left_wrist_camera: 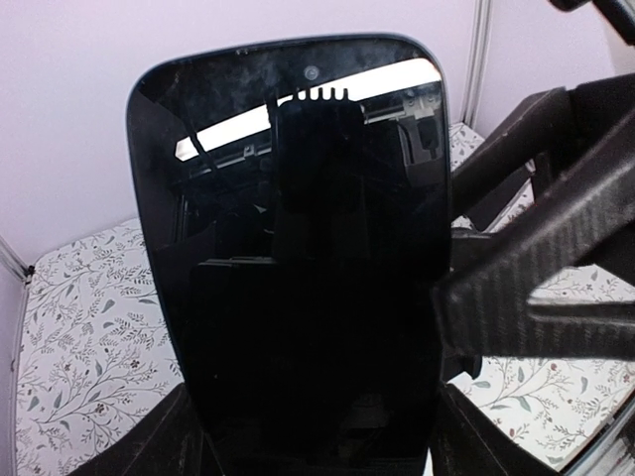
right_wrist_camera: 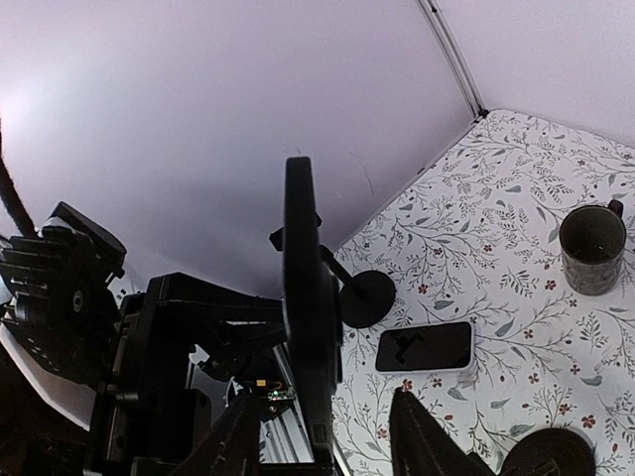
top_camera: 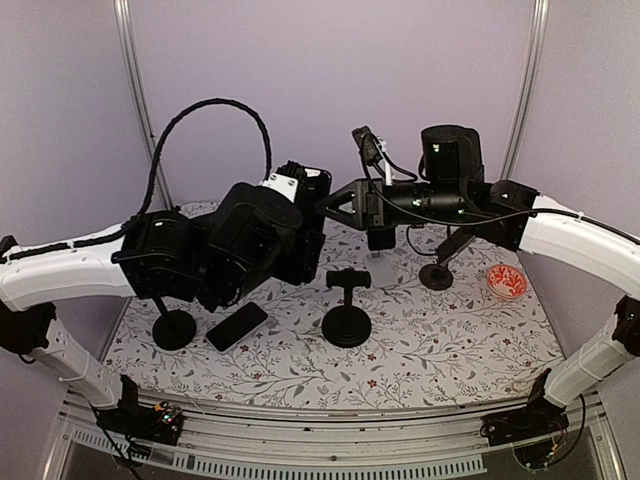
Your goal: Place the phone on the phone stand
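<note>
A black phone (left_wrist_camera: 298, 248) stands upright in my left gripper (left_wrist_camera: 317, 446), which is shut on its lower end and holds it above the table's middle (top_camera: 305, 235). In the right wrist view the phone shows edge-on (right_wrist_camera: 306, 288). My right gripper (right_wrist_camera: 322, 421) is open, one finger on each side of the held phone; one finger (left_wrist_camera: 536, 297) lies against the phone's right edge. In the top view the right gripper (top_camera: 330, 205) meets the left one. A black phone stand (top_camera: 347, 302) with a round base stands below them, empty.
A second phone (top_camera: 237, 326) lies flat on the floral mat, also in the right wrist view (right_wrist_camera: 425, 347). Other black stands are at the left (top_camera: 173, 328) and right (top_camera: 437, 272). A red bowl (top_camera: 507, 283) sits far right. A dark mug (right_wrist_camera: 592, 248) shows in the right wrist view.
</note>
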